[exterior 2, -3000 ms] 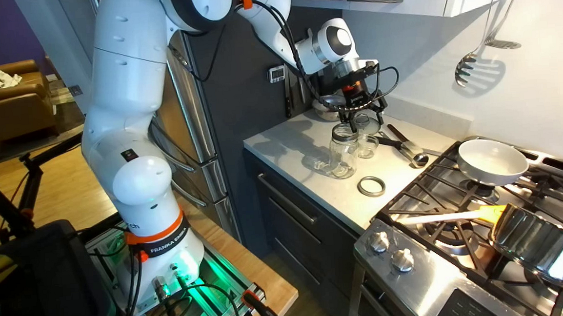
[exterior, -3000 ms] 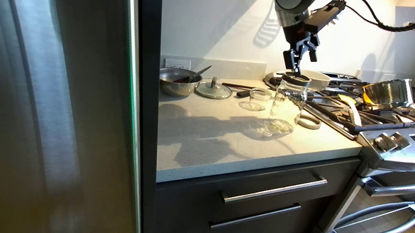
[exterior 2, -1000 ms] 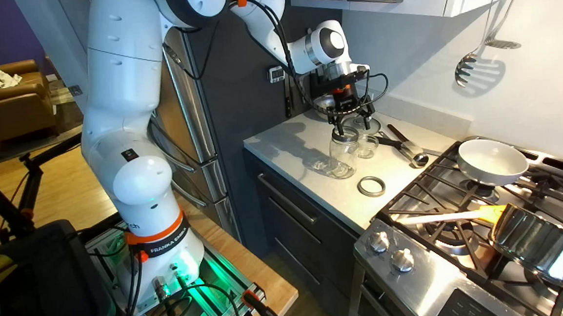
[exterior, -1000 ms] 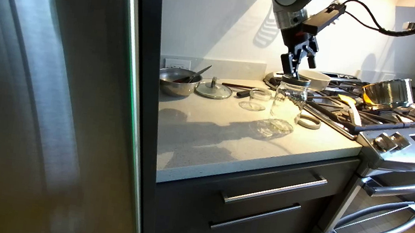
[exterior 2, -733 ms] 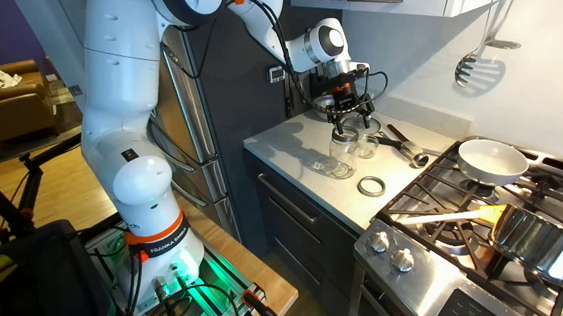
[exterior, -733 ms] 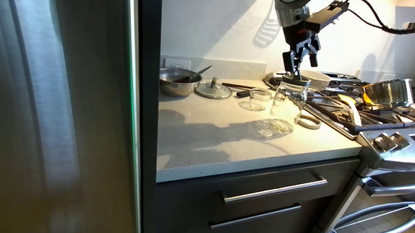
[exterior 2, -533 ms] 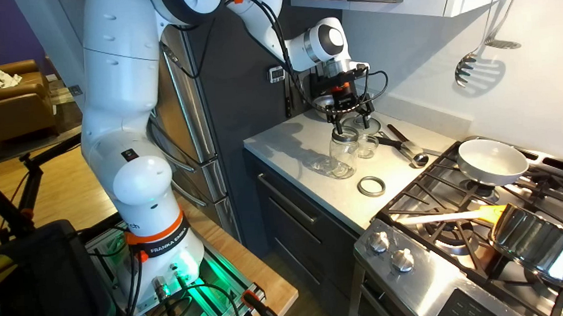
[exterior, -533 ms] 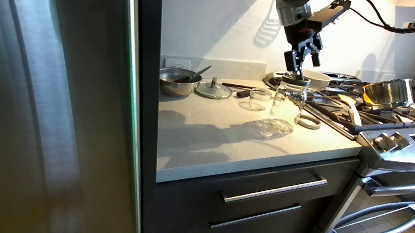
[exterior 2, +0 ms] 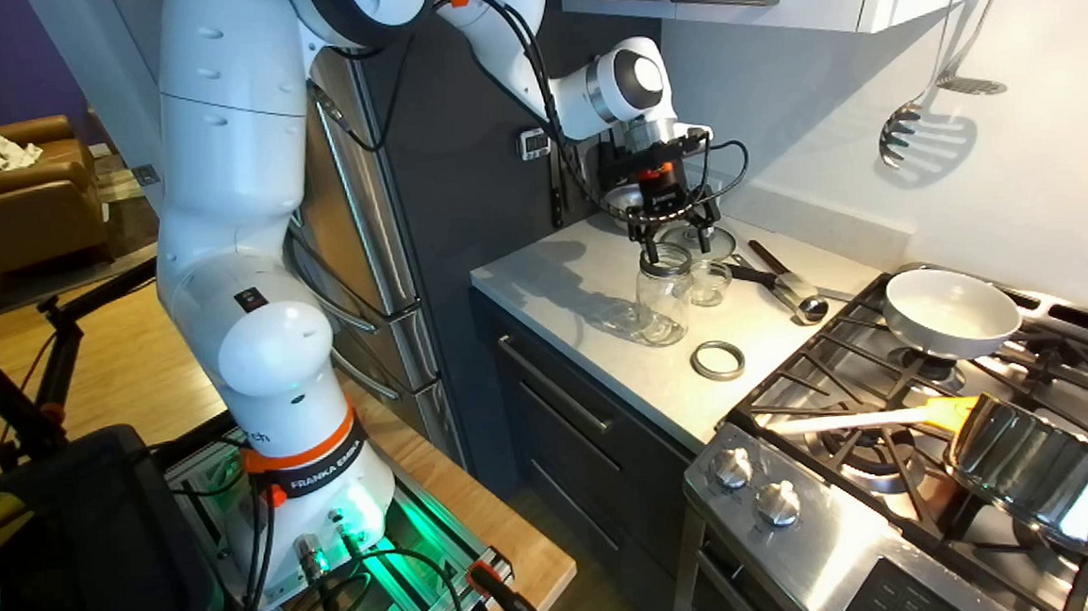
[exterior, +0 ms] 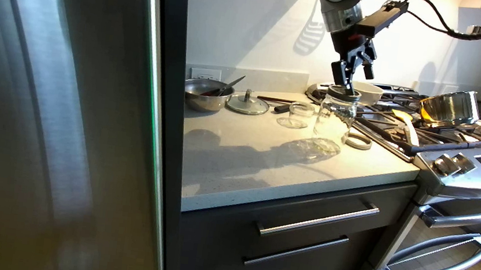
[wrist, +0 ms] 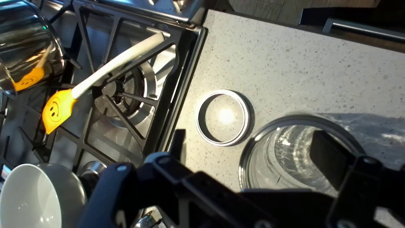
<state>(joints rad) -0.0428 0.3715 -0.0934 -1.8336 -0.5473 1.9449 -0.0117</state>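
Approx. below end effector [exterior 2: 679, 252]: jar [exterior 2: 664, 303]

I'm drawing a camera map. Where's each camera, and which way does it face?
An exterior view: beside the fridge, facing the counter and wall; arm's end and fingers show.
An exterior view: high near the base and stove, looking down at the counter; base, arm and fingers show.
Wrist view: on the arm, looking down at the glass jar and metal ring; fingers show.
Both exterior views share the glass jar.
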